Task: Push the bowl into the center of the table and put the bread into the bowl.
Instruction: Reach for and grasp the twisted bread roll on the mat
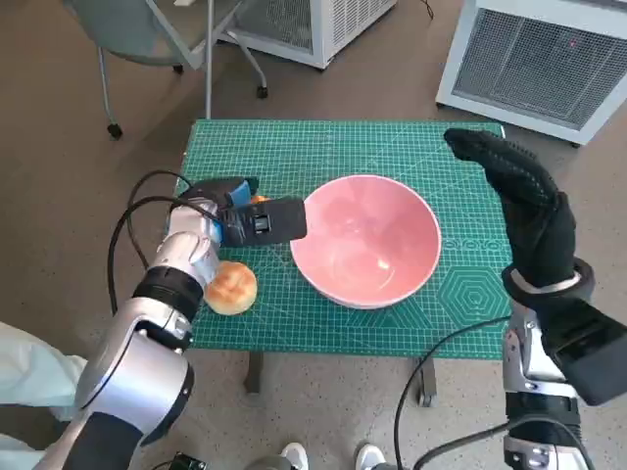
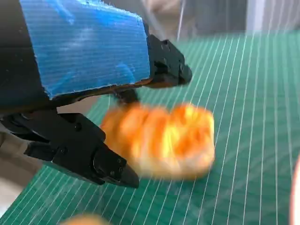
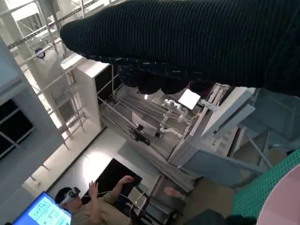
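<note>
Between fingers: orange bread piece (image 2: pixel 161 140) sat between left-hand fingers (image 2: pixel 108 166), blurred; contact on either side could not be told, so pinched or merely bracketed unclear.
Left hand (image 1: pixel 240 217): reached over mat just beside bowl rim; fingers apart around bread in the wrist view. Likely placed low to take bread for the drop into bowl.
Second bread: round bun (image 1: pixel 231 287) lay on mat under left forearm, behind the fingers, near table's near edge; untouched.
Bowl: pink bowl (image 1: pixel 364 253) stood upright, mouth up, roughly mid-table, just past left fingertips. Push step judged about done.
Right hand (image 1: pixel 521 196): gloved, raised above mat on bowl's far side from left fingers, palm-side toward bowl; held nothing, fingers extended and close together. Probably kept there idle.
Bread axis: long axis ran roughly along the gap between fingers; ends pointed out of the gap; exact heading unsure from blur.
Table: green cutting mat (image 1: pixel 294 152) covered top.
</note>
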Tool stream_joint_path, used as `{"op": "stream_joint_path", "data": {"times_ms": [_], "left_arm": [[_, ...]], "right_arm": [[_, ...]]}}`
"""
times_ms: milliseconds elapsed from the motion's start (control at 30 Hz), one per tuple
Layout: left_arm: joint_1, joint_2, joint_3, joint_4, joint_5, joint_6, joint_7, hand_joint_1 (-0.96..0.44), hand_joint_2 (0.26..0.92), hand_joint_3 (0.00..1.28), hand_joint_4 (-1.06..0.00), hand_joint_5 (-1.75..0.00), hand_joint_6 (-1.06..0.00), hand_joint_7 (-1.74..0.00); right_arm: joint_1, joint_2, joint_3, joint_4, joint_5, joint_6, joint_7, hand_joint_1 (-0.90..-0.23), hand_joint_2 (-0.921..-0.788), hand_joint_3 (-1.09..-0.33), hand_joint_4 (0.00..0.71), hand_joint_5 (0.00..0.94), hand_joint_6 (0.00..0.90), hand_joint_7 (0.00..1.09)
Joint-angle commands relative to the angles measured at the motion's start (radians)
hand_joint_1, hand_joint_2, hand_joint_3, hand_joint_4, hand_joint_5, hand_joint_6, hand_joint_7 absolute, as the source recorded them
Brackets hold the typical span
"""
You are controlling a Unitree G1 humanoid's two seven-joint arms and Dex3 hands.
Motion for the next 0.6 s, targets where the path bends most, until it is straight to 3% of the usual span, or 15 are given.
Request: {"op": "stream_joint_path", "data": {"times_ms": [33, 100, 267, 600], "left_arm": [[0.030, 0.015, -0.020, 0.010, 0.030, -0.039, 0.077, 0.18, 0.910, 0.08, -0.64, -1.31, -0.67, -0.64], [0.033, 0.021, -0.015, 0.010, 0.024, -0.055, 0.092, 0.07, 0.916, 0.10, -0.57, -1.38, -0.69, -0.86], [0.029, 0.027, 0.000, 0.010, 0.012, -0.071, 0.094, 0.01, 0.920, 0.14, -0.47, -1.40, -0.69, -1.06], [0.004, 0.047, 0.032, -0.004, -0.017, -0.094, 0.084, 0.00, 0.920, 0.15, -0.49, -1.50, -0.67, -1.00]], "right_arm": [[0.023, 0.004, 0.004, -0.005, 0.010, 0.018, 0.010, -0.576, -0.921, -0.718, 0.121, 0.002, -0.001, 0.40], [0.024, 0.006, 0.004, -0.005, 0.012, 0.017, 0.011, -0.576, -0.921, -0.718, 0.121, 0.002, -0.001, 0.40], [0.026, 0.011, 0.005, -0.003, 0.019, 0.017, 0.016, -0.576, -0.921, -0.717, 0.121, 0.002, -0.001, 0.40], [0.030, 0.015, 0.008, -0.002, 0.026, 0.016, 0.020, -0.571, -0.921, -0.715, 0.120, 0.001, -0.001, 0.40]]}}
